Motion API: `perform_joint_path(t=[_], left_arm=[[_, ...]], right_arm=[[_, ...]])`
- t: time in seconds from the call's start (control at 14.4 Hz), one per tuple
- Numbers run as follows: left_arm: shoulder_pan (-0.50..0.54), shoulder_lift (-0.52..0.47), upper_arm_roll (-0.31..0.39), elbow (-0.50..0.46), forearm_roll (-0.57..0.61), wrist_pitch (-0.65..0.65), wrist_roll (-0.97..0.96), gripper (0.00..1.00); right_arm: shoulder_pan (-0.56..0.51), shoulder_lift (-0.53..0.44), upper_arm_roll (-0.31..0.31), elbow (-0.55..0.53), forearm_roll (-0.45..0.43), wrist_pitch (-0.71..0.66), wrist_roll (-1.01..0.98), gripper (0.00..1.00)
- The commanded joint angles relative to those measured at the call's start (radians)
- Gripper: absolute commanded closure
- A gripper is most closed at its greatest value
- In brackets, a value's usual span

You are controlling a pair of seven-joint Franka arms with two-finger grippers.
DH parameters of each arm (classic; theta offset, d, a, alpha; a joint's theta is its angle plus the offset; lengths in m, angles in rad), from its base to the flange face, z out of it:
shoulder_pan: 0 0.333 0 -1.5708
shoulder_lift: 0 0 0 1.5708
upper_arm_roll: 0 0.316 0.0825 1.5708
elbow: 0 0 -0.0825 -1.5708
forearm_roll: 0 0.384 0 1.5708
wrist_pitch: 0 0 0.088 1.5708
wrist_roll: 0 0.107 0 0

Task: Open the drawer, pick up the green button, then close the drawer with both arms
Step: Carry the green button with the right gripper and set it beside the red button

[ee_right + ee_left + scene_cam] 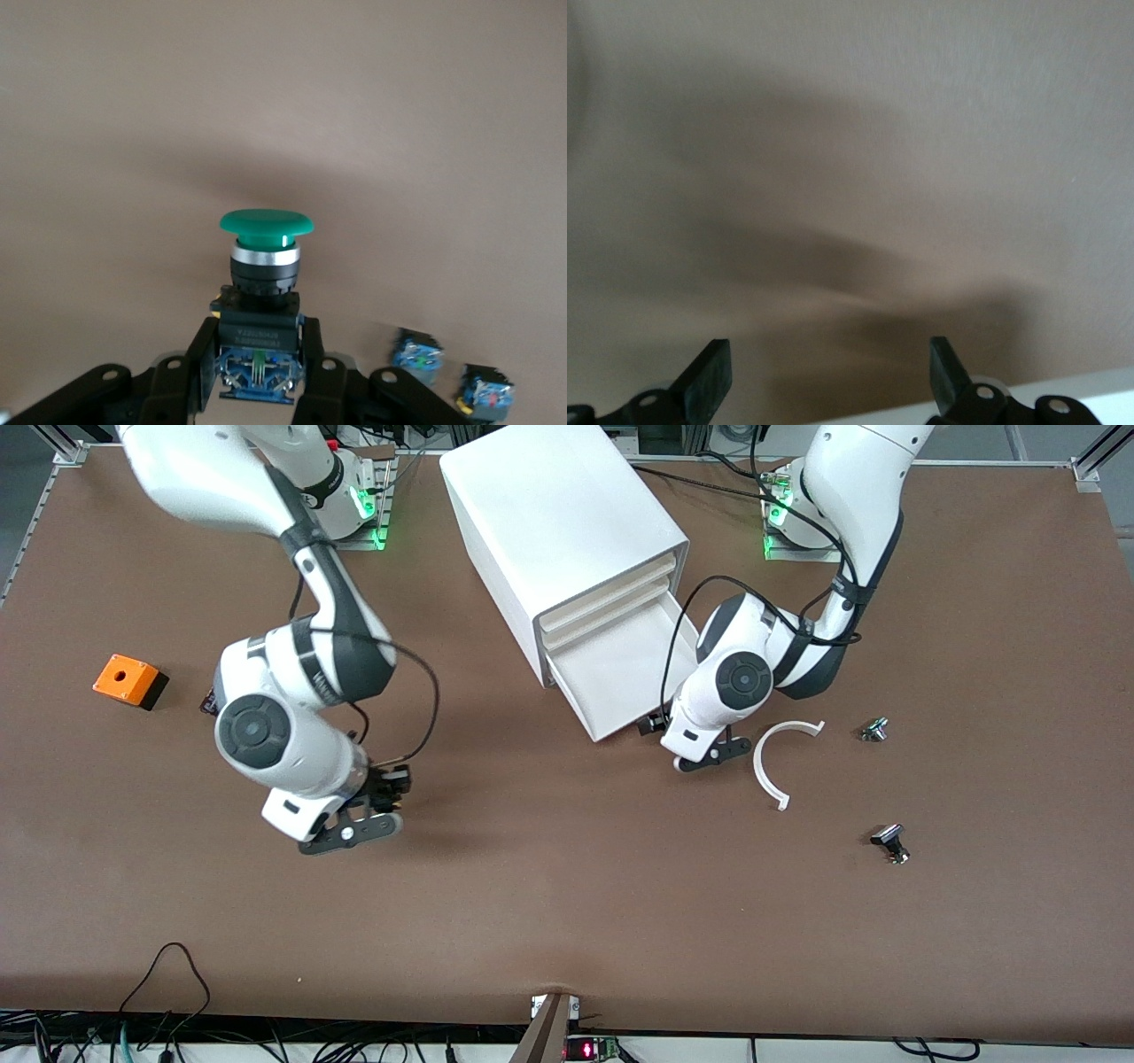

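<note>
Your right gripper (257, 376) pinches the one green button (264, 266); the bottom drawer (620, 677) of the cabinet (558, 522) stands pulled out.

You have two arms at work. The right gripper hangs over bare table toward the right arm's end from the cabinet, fingers clamped on the button's black body. Your left gripper (828, 376) sits just beside the drawer's front corner, fingers spread and holding nothing. Nearby lie one white curved strip (772, 766) and two small parts (874, 730) (891, 841). One orange box (128, 679) rests toward the right arm's end.
</note>
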Motion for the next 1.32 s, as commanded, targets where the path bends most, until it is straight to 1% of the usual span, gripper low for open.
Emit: perform_joint_path(t=[0.0, 0.14, 0.35, 0.42, 0.56, 0.63, 0.7, 0.76, 0.9, 1.04, 1.18, 1.25], left_arm=[[-0.011, -0.042, -0.034, -0.056, 0.01, 0.009, -0.04, 0.02], [-0.005, -0.05, -0.071, -0.071, 0.007, 0.008, -0.043, 0.02], [-0.008, -0.049, -0.122, -0.099, 0.005, 0.008, -0.054, 0.02], [-0.005, -0.047, -0.142, -0.1, 0.004, 0.001, -0.054, 0.01], [-0.005, -0.046, -0.153, -0.1, -0.008, -0.029, -0.051, 0.01], [-0.005, -0.044, -0.16, -0.1, -0.019, -0.031, -0.052, 0.01], [-0.007, -0.041, -0.172, -0.099, -0.044, -0.029, -0.052, 0.01], [-0.005, -0.041, -0.176, -0.099, -0.065, -0.031, -0.052, 0.01], [-0.007, -0.041, -0.183, -0.1, -0.073, -0.034, -0.052, 0.01], [-0.016, -0.039, -0.189, -0.099, -0.111, -0.034, -0.052, 0.01], [-0.019, -0.039, -0.191, -0.099, -0.125, -0.034, -0.054, 0.01], [-0.019, -0.039, -0.2, -0.099, -0.128, -0.034, -0.055, 0.01]], right_arm=[[-0.02, -0.054, 0.015, -0.156, 0.009, 0.087, -0.008, 1.0], [-0.044, -0.048, 0.015, -0.226, 0.009, 0.145, -0.01, 1.0], [-0.049, -0.045, 0.013, -0.36, 0.01, 0.31, -0.006, 1.0], [-0.058, -0.045, 0.013, -0.374, 0.01, 0.323, 0.004, 1.0], [-0.072, -0.033, 0.013, -0.38, 0.01, 0.325, 0.01, 1.0], [-0.075, -0.03, 0.013, -0.382, 0.01, 0.325, 0.018, 0.96], [-0.075, -0.025, 0.013, -0.382, 0.01, 0.326, 0.027, 0.76], [-0.077, -0.025, 0.013, -0.382, 0.01, 0.326, 0.029, 0.36], [-0.08, -0.036, 0.013, -0.376, 0.01, 0.32, 0.029, 0.0], [-0.081, -0.067, 0.012, -0.373, 0.01, 0.309, 0.026, 0.0], [-0.081, -0.129, 0.01, -0.371, 0.01, 0.282, 0.026, 0.0], [-0.081, -0.161, 0.0, -0.371, 0.009, 0.28, 0.012, 0.0]])
